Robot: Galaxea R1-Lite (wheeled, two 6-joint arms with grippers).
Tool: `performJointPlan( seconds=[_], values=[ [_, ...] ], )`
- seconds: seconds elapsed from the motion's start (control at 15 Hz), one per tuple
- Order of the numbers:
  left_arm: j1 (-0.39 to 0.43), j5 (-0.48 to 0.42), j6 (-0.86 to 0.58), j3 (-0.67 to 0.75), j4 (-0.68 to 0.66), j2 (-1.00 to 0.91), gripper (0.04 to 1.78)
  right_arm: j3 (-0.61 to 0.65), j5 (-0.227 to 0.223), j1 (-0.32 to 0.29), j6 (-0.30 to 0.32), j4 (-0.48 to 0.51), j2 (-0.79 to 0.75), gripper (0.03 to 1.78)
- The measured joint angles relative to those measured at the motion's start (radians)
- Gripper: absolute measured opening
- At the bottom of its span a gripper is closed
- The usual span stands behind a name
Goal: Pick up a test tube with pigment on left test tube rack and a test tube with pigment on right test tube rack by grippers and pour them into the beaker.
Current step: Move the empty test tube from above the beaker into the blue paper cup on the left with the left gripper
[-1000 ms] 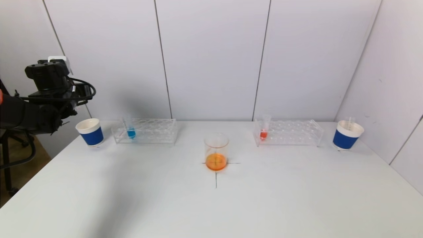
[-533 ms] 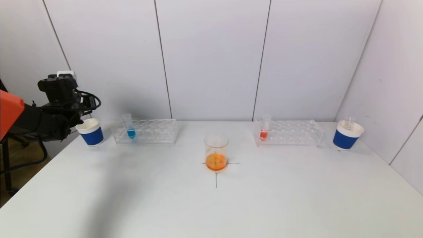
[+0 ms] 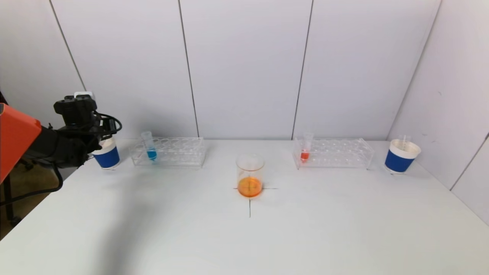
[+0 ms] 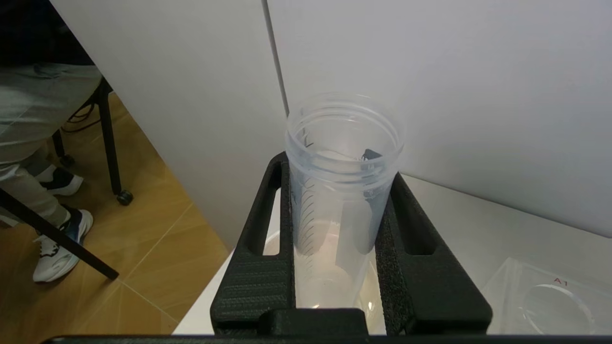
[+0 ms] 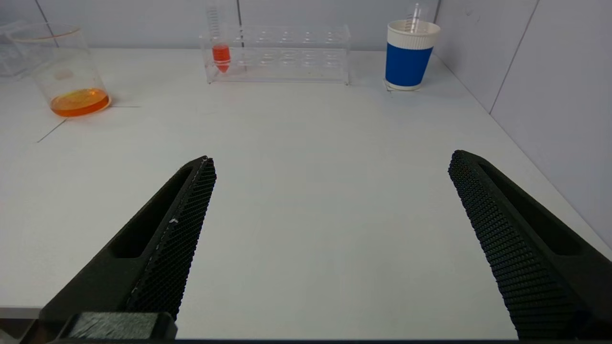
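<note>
The left gripper (image 4: 342,229), clamped on an empty, upright test tube (image 4: 342,191), hovers directly above the left blue cup (image 3: 107,154); the right gripper (image 5: 330,239) waits wide open, holding nothing, its red-filled tube (image 5: 220,52) well ahead.

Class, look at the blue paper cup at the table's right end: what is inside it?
A clear test tube stands in the blue paper cup, its top poking above the rim. The cup wall hides its lower part and anything else inside.

The head view looks down across the white table (image 3: 244,236); the right wrist view sits low over its near edge, sharing the beaker (image 5: 67,71); the left wrist view peers close along its clamped empty test tube (image 4: 342,181)
</note>
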Motion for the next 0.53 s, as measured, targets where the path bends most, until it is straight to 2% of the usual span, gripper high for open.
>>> performJointPlan(
  seconds=[0.53],
  values=[
    [0.016,0.001,0.0,-0.019,-0.043,0.067,0.49,0.0,0.0,0.0,0.0,0.0,0.0,1.77]
  ],
)
